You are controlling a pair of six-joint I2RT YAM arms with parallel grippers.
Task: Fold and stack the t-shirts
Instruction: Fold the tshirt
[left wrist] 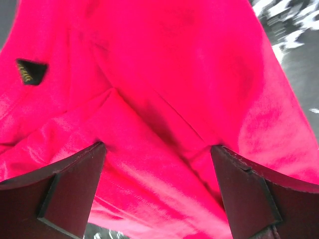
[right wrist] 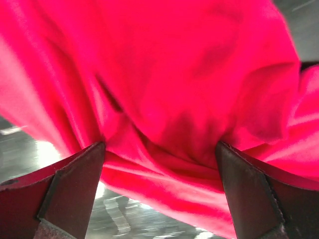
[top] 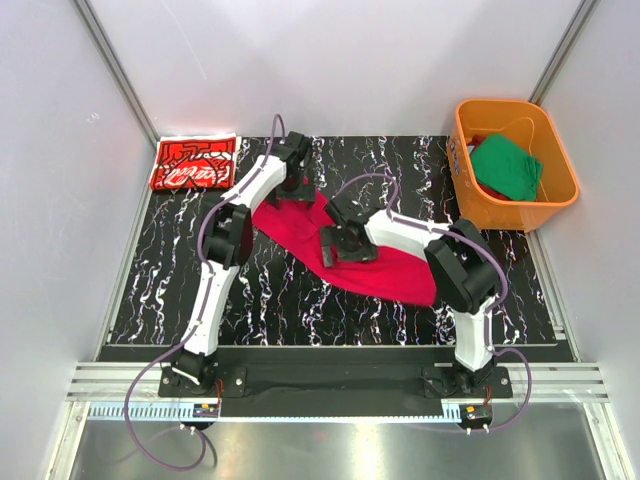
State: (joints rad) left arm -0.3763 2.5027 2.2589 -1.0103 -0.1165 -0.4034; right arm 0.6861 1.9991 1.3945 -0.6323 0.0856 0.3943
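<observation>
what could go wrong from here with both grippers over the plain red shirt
1. The crimson t-shirt lies creased under the open left gripper and right gripper; closing here may pinch several layers, giving a crooked fold.
2. Both wrists sit close together over the same cloth, so the arms might bump.
3. A drag toward the far left might disturb the folded printed t-shirt.

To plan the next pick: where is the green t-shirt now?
In the top view, the green t-shirt lies inside the orange tub at the far right of the table, apart from the crimson t-shirt spread at the centre.
</observation>
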